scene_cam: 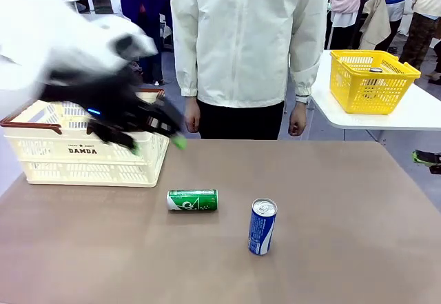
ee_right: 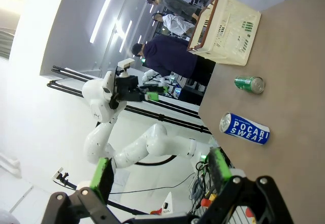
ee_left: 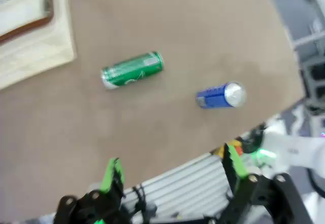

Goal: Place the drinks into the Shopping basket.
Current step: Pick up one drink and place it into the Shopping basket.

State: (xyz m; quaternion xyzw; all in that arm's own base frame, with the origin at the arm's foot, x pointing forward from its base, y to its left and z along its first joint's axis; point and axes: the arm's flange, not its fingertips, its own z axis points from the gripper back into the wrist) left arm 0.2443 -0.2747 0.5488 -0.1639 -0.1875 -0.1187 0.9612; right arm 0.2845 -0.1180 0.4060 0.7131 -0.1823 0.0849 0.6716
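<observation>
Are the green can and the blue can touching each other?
Apart. The front view shows bare table between the green can, lying on its side, and the upright blue can.

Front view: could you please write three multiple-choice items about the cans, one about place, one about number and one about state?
1. The green can is: A left of the blue can; B right of it; C on top of it.
2. Cans on the table: A one; B two; C three.
3. The blue can: A lies flat; B is crushed; C stands upright.
Answers: 1 A, it lies nearer the picture's left edge; 2 B, one green and one blue; 3 C, its silver top faces up.
</observation>
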